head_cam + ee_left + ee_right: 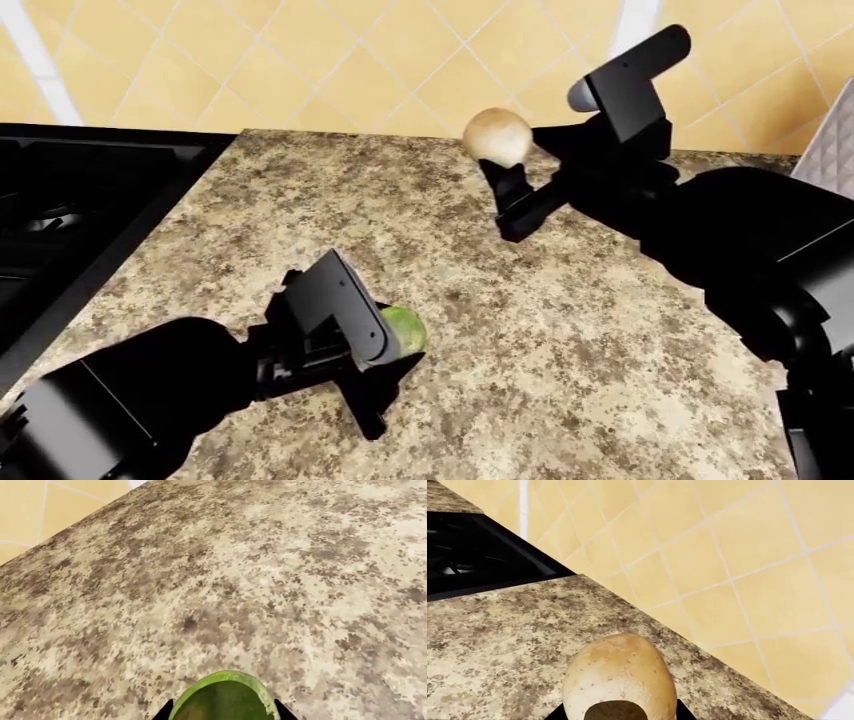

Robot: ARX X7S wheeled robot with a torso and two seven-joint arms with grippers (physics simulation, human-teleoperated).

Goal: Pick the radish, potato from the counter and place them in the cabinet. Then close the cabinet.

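- progress, as a judgement: both vegetables are picked up and off the desk (561, 330). neither is in the cabinet, which shows in no view. so the carrying, the placing and the closing of the door are all left to do.
- the left gripper (380, 355) has its fingers pinching the radish (402, 331). the green ball sits between them at the arm's tip, low over the speckled desk near its front. in the left wrist view the radish (225, 697) fills the space between two dark finger tips, with the desk (233, 580) beneath.
- the right gripper (505, 175) has its fingers pinching the potato (498, 134). it is raised well above the back of the desk, in front of the yellow tiled wall (334, 60).
- in the right wrist view the potato (618, 672) stands out past the fingers, over the desk edge and the wall.
- the black stove top (67, 200) lies to the left, well apart from both vegetables.
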